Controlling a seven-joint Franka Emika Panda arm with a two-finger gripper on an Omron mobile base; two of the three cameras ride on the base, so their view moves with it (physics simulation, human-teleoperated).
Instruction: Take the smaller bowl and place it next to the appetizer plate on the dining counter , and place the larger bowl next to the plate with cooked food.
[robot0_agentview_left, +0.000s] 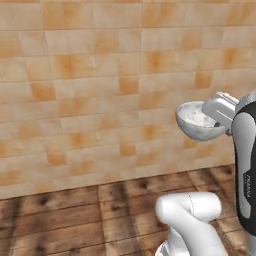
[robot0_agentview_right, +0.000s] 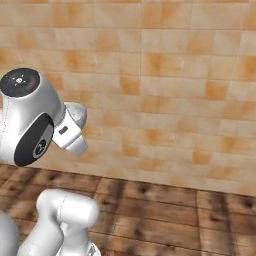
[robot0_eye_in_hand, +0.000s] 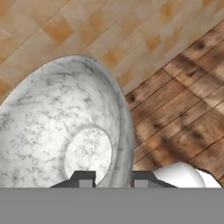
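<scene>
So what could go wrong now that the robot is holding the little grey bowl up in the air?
The gripper pinches only the rim of the grey bowl, one finger inside and one outside. That thin hold might slip, and the bowl hangs high over the wooden floor, so it could fall and break. The bowl also sits tilted at the edge of the hand, close to the tiled wall. A wide swing could knock it against the tiles.

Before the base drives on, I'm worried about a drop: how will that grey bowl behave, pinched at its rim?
The smaller bowl looks stiff and stone-like, so probably heavy. The hand pinches only the wall, so it may pivot. Glossy surface, possibly slippery.
</scene>
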